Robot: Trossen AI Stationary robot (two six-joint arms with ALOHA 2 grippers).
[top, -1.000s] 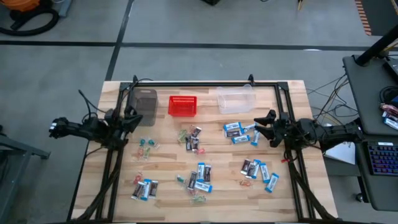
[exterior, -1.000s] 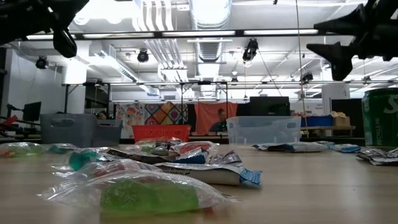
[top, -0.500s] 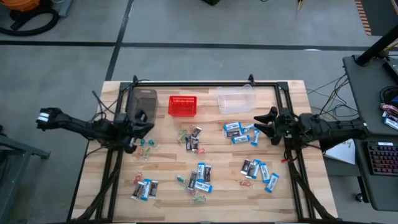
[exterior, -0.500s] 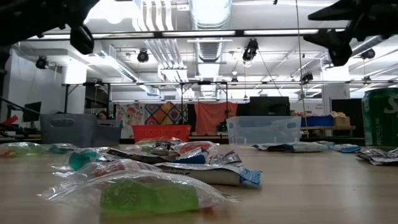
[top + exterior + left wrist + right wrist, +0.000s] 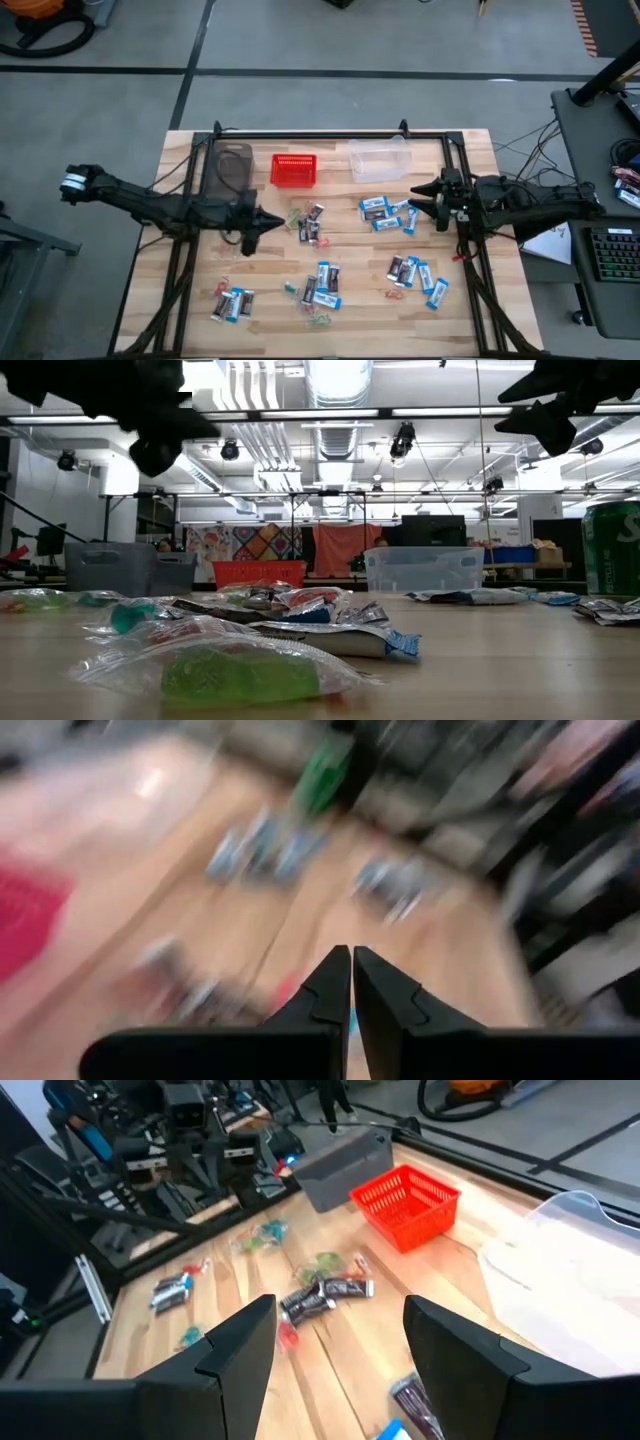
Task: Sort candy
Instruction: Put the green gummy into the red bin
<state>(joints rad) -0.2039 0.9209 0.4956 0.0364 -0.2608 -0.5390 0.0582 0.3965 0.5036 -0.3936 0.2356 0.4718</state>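
Observation:
Candy lies scattered flat on the wooden table: blue-and-white packets [image 5: 383, 210], a mixed group [image 5: 416, 272], a central cluster [image 5: 322, 286], brown bars and twist pieces [image 5: 308, 222], green and red twists [image 5: 235, 232] and a near-left group [image 5: 232, 303]. My left gripper [image 5: 265, 221] [image 5: 351, 960] is shut and hovers above the table, between the twists and the brown bars. My right gripper [image 5: 418, 198] [image 5: 340, 1305] is open and raised, beside the blue-and-white packets at the table's right.
A red mesh basket [image 5: 293, 170], a grey bin [image 5: 228, 165] and a clear bin [image 5: 378, 158] stand in a row near the far edge. A green can [image 5: 612, 560] shows at the right of the low view. Black frame rails run along the table's left, right and far sides.
My left gripper has swept from the table's left edge toward the middle, staying shut and above the table. My right gripper has risen a little and otherwise kept its place. No candy has moved.

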